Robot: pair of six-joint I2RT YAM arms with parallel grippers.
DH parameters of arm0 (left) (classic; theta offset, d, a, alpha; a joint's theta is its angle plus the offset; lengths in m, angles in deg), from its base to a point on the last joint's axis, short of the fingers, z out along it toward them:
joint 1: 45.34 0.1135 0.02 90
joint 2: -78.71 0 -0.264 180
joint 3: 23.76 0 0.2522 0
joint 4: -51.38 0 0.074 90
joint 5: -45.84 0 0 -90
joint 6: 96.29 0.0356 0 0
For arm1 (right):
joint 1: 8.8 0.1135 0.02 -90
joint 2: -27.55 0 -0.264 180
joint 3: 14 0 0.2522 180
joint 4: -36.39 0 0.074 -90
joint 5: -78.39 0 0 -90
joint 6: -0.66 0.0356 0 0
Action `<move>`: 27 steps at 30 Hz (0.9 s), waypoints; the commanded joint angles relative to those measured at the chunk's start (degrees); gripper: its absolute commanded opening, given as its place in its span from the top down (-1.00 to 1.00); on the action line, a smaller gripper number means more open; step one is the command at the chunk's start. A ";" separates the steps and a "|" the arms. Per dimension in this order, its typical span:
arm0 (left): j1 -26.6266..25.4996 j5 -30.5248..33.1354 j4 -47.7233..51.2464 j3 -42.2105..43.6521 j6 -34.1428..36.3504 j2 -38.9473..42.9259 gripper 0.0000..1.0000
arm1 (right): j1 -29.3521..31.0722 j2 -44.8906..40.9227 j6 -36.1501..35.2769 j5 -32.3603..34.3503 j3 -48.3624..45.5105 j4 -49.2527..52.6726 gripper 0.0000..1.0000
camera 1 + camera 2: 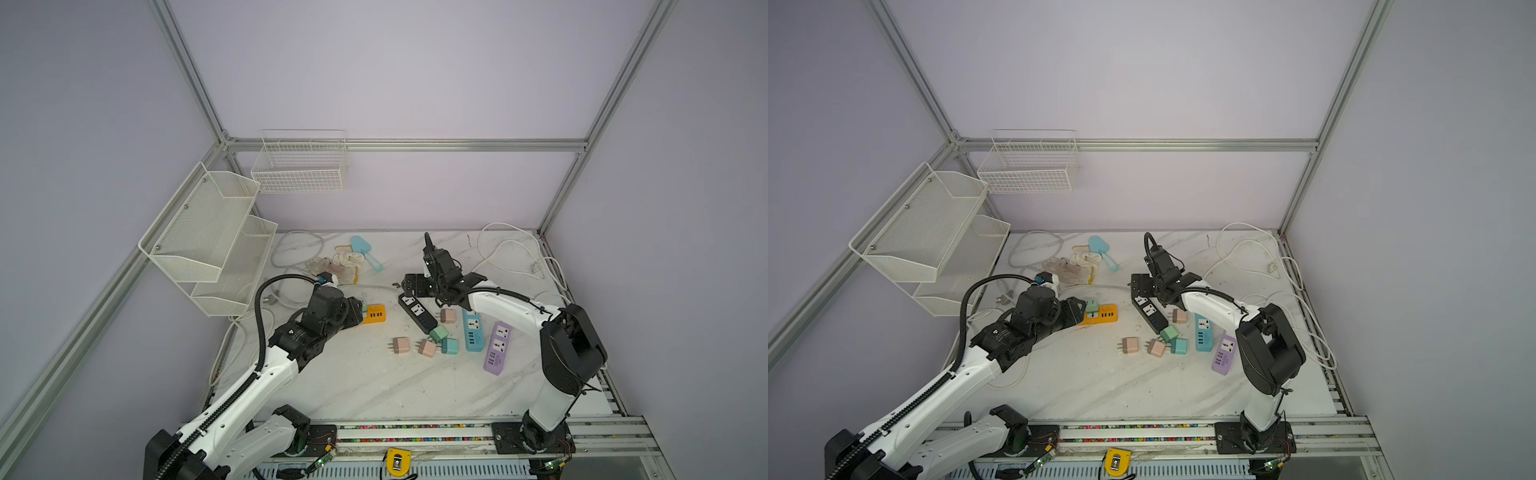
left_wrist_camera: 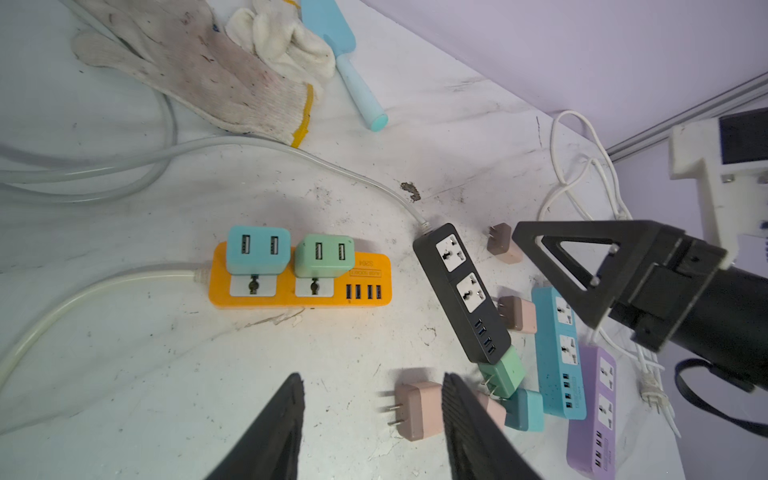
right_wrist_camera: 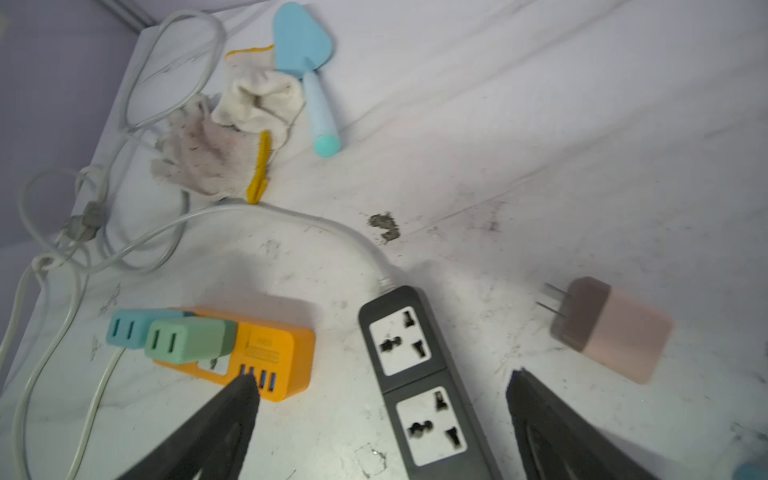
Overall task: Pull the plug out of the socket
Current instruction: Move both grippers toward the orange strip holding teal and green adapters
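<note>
In both top views the orange power strip (image 1: 375, 314) lies flat on the table (image 1: 353, 386), left of centre. The left end effector (image 1: 358, 309) sits close over its cord end and covers part of it, which reads as lining up for a grasp. In a top view a green plug (image 1: 1092, 306) shows seated in the strip right at the fingertips. The right end effector (image 1: 409, 286) hovers at the cord end of the black power strip (image 1: 417, 313), whose sockets are bare. Loose adapters lie scattered nearby, apparently plugs already out. From the left wrist the task's things are plain: a blue plug (image 2: 257, 250) and the green plug stand side by side in the orange power strip's two sockets with their prongs buried, so neither is pulled yet. The left arm's fingers (image 2: 282, 428) stand partly apart with nothing between them, released and empty. A pink adapter (image 2: 417, 409) lies on the table beyond one finger, not gripped. I judge the gap is kept so as to straddle one plug body. The right wrist picture is slightly blurred. There the fingers are spread wide and hold nothing, with the black power strip lying between them below. Whether they touch it I cannot tell. One fingertip overlaps the orange strip's USB end in that view, and contact there is also unclear. My guess is that the right arm is placed to steady a strip while the left draws a plug straight out.
</note>
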 commanded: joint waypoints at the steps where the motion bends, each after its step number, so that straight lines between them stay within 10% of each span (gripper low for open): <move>1: 0.76 3.60 1.47 2.43 -0.76 1.49 -0.07 | 2.10 4.20 -6.01 -3.74 2.78 1.73 -0.93; 27: 2.35 6.09 -4.01 9.58 -4.14 4.32 -0.06 | 6.37 23.10 -17.25 -16.71 11.60 -1.35 -0.83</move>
